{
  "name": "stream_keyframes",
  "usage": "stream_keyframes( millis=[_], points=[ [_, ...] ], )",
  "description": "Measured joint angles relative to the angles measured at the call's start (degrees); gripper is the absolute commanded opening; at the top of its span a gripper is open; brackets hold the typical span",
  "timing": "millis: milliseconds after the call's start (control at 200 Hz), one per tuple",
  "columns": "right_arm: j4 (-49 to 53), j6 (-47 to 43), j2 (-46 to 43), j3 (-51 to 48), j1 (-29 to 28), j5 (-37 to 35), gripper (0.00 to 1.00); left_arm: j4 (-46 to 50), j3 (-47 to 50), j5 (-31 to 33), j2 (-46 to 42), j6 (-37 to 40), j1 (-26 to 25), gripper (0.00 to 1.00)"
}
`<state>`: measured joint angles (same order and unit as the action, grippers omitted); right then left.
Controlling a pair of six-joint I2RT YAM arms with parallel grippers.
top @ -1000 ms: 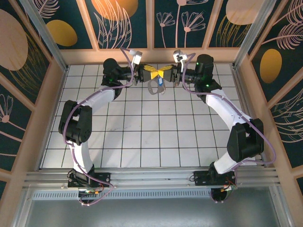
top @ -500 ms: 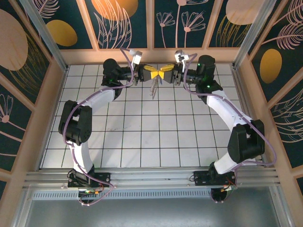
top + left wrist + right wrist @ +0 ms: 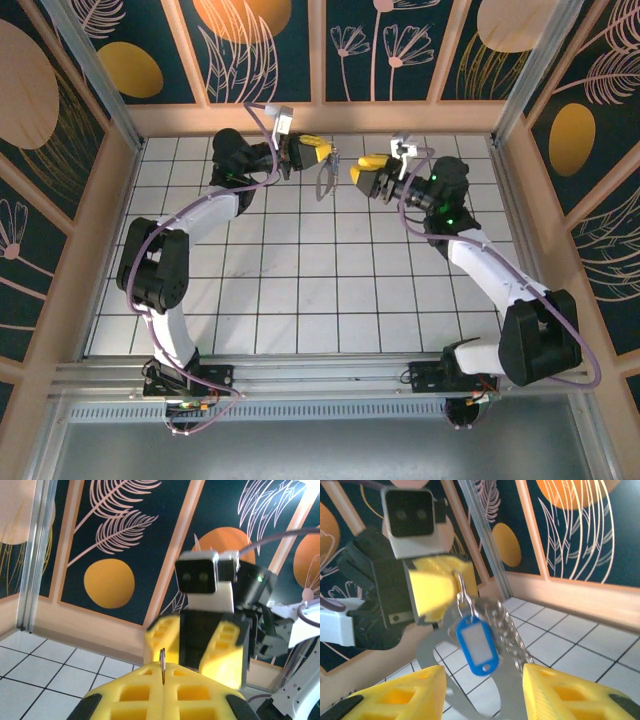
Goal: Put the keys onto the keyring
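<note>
The left gripper [image 3: 314, 152] is seen pressed together on a thin metal loop at the top of the keyring [image 3: 325, 180], which is held clear of the white tiled table [image 3: 300, 260] near the back wall. In the left wrist view the loop's edge is shown pinched between the yellow fingers [image 3: 135, 690] of that gripper [image 3: 162, 672]. In the right wrist view the grey keyring [image 3: 492, 695] is seen hanging below the loop with its chain-like side [image 3: 509, 630] to the right, and the key [image 3: 476, 645] tag, blue with a pale window, is hung in front of it. The right gripper [image 3: 362, 172] is held just beside the keyring with its jaws spread apart, and nothing is gripped by it.
</note>
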<state>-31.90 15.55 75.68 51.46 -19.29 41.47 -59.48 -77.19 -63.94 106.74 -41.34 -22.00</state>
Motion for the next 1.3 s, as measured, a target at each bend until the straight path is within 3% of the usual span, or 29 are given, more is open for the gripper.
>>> stream_keyframes(
  millis=[340,781,881,1111,1301],
  points=[
    [-0.79,-3.15,0.42,-1.55,-8.74,-14.93,0.5,-0.81,1.09,1.46,-0.55,-0.98,-0.09,0.0],
    [-1.16,-4.74,6.51,4.46,-9.22,-18.62,0.47,-1.2,1.11,1.49,-0.76,-1.01,-0.2,0.0],
    [-1.14,-5.03,7.04,5.01,-9.22,-18.78,0.38,-1.2,1.11,1.51,-0.76,-1.01,-0.2,0.0],
    [-0.87,-6.38,7.76,5.95,-9.42,-17.0,0.0,-1.22,1.14,2.71,-0.76,-1.03,-0.31,0.0],
    [-0.52,-7.41,7.76,5.95,-9.97,-14.32,0.0,-1.88,1.14,3.41,-0.79,-1.46,-0.31,0.0]
  ],
)
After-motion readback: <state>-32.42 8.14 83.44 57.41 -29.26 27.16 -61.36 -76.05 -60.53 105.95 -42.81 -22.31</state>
